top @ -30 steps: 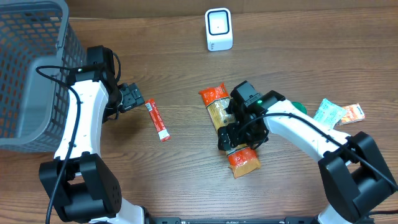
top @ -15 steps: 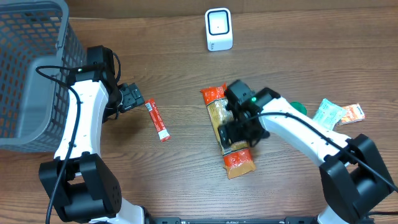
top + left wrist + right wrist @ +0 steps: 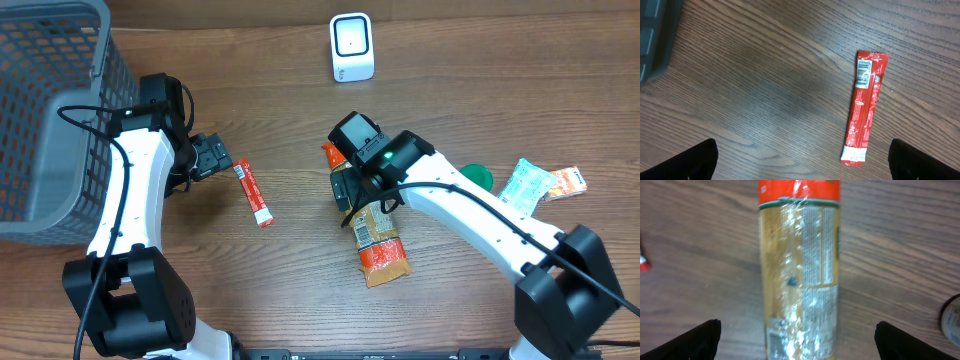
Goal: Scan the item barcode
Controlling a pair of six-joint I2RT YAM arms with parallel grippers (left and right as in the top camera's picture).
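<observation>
Since a second ago our right arm [image 3: 470, 215] has slid up the packet [image 3: 378, 235] toward the scanner [image 3: 352, 47], from its lower half to its upper end. The packet has swung slightly, and our left arm [image 3: 125, 200] has not moved. Our right jaws stand wide apart, straddling the packet and clamped on nothing. The left jaws are likewise apart and empty, left of the scanner and nearer us. The packet lies flat, nearer us than the scanner and a little to its right.

We judge the step in hand is taking hold of the packet. We should close across its narrow width near one end, leaving clear the white label that seems to carry the barcode. Then we should turn that label squarely to the scanner's face. The film may slip or glare, so a firm, level grip matters.

The bench [image 3: 500, 70] is matte wood grain. The basket [image 3: 50, 100], far left of the scanner, is grey mesh. The packet is long, with glossy clear film and orange ends. The scanner is a white rounded box with a dark window. The stick [image 3: 864, 107] is a slim red sachet with a barcode at one end.
</observation>
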